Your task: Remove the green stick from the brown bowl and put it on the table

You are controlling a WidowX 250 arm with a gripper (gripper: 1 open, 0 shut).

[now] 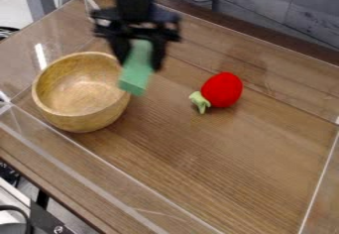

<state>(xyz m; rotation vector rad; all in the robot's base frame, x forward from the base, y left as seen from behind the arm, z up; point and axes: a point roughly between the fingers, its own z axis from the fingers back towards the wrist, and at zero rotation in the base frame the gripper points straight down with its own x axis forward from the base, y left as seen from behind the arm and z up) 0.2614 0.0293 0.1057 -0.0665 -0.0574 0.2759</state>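
Camera view: pincer point(137, 52) grips green stick point(137, 69) above worktop point(239, 159), beside brown bowl point(79, 91).

We judge this a robotics test bench in a lab. Below the pincer point(137, 48) lies a wood-grain table point(225, 159) fenced by low clear acrylic walls point(159, 213). To its right sits a toy strawberry point(219, 91); cabling shows at the near-left corner.
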